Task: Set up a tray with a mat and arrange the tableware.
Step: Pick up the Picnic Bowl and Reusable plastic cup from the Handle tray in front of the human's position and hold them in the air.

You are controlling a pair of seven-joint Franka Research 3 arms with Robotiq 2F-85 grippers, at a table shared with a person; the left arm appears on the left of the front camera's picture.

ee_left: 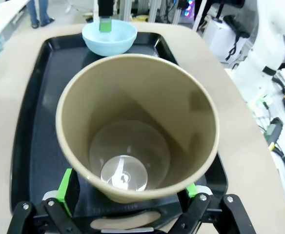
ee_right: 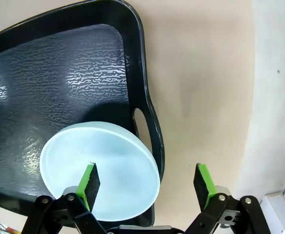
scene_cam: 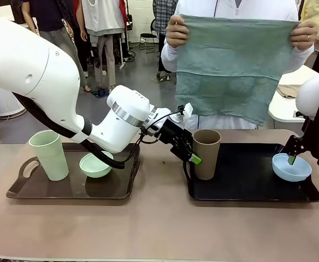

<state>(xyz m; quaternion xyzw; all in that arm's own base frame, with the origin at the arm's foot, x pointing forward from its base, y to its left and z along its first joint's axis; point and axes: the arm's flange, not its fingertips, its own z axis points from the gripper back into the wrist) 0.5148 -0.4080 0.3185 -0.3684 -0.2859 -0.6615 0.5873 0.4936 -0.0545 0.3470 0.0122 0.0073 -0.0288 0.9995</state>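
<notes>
Black tray [scene_cam: 241, 183]: lies on the tan table [scene_cam: 159, 229], toward the robot's right; textured floor, with a handle slot at each end.
Brown cup [scene_cam: 206, 154]: stands upright and empty on the black tray, at the end nearest the brown tray [scene_cam: 66, 188], just beside that end's handle slot.
Left gripper [ee_left: 128, 190]: at that same end of the black tray. Its jaws are spread wide, with one green-padded finger on either side of the brown cup's lower wall. Whether the pads touch the cup cannot be told.
Light blue bowl [scene_cam: 291, 168]: sits upright at the black tray's opposite end, beside the handle slot there and well apart from the brown cup.
Right gripper [ee_right: 147, 181]: over that far end of the black tray. Its jaws are wide apart astride the light blue bowl's wall, one finger inside the bowl and the other outside, past the tray's handle.
Brown tray: on the table just beside the black tray, toward the robot's left.
Pale green cup [scene_cam: 50, 154]: upright on the brown tray, at the end farthest from the black tray.
Mint green bowl [scene_cam: 95, 164]: on the brown tray, between the pale green cup and the black tray.
Mat [scene_cam: 236, 65]: a grey-green cloth held up in the air beyond the black tray's far edge, hanging flat and clear of the table.
Person's right hand [scene_cam: 177, 31]: closed on one top corner of the mat.
Person's left hand [scene_cam: 303, 35]: closed on the other top corner.
</notes>
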